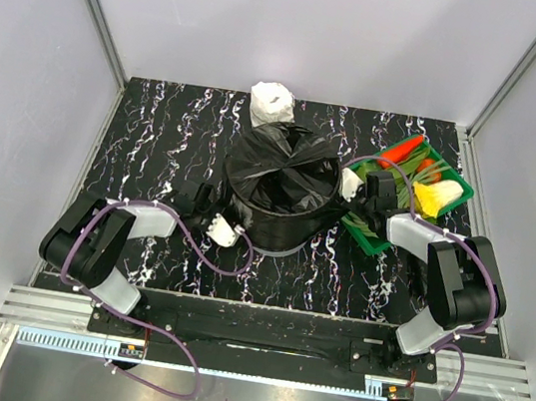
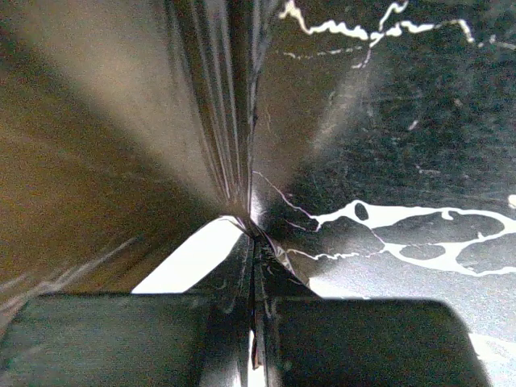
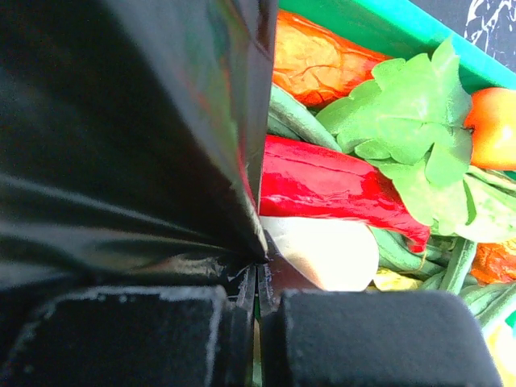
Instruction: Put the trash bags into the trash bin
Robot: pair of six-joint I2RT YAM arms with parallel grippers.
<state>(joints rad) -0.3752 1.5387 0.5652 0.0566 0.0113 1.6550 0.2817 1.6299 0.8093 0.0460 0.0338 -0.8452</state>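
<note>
A thin, glossy black plastic trash bag point(image 1: 284, 171) lines the round light-grey plastic trash bin point(image 1: 286, 251) at the middle of the black, white-veined tabletop point(image 1: 157, 134). Its film is draped down the bin's outer wall. The left tool point(image 1: 225, 230), at the bin's near-left side, is clamped on a taut fold of that film. The right tool point(image 1: 353, 185), at the bin's right side above the green rectangular plastic basket point(image 1: 451, 169) of vegetables, pinches the film likewise. A small white wrapped roll point(image 1: 270, 103) lies behind the bin.
</note>
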